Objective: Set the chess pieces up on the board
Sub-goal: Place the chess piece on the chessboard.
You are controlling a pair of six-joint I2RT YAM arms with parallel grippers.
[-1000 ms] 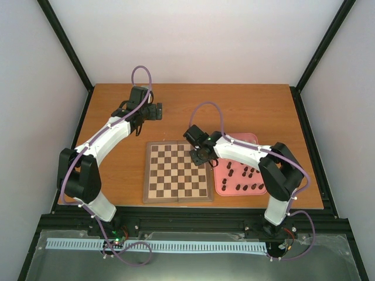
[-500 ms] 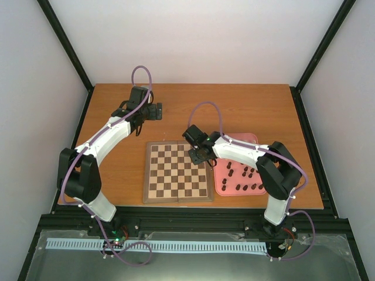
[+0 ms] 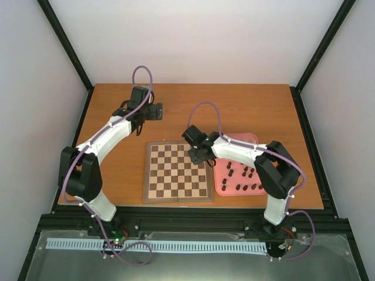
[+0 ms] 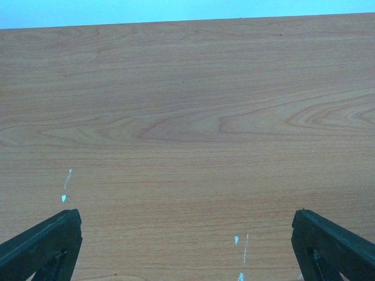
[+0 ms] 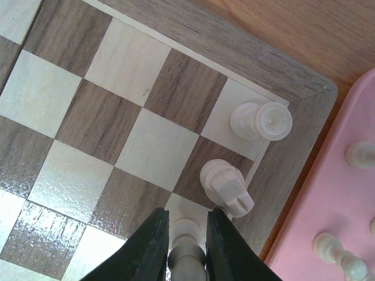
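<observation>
Only the right wrist view lets the cream pieces on the board (image 5: 117, 117) be made out. A rook (image 5: 261, 121) is stood on the corner square and a knight (image 5: 225, 186) on the next square along the edge. A third cream piece (image 5: 186, 253) is clamped between the fingers of the right gripper (image 5: 186, 225) over the square after that. Its kind cannot be told, as it is partly hidden by the fingers and cut by the frame's edge; whether its base touches the board is not shown. More cream men (image 5: 357, 153) are seen on the pink tray (image 5: 351, 199).

From above, all these are too small to be picked out. Dark men (image 3: 246, 172) are seen on the tray instead, just right of the board.

The right arm is reached leftward and bent low near the board's far right corner. The left gripper (image 3: 157, 111) is held over bare table (image 4: 187, 117) behind the board, with its fingers spread wide and nothing between them.
</observation>
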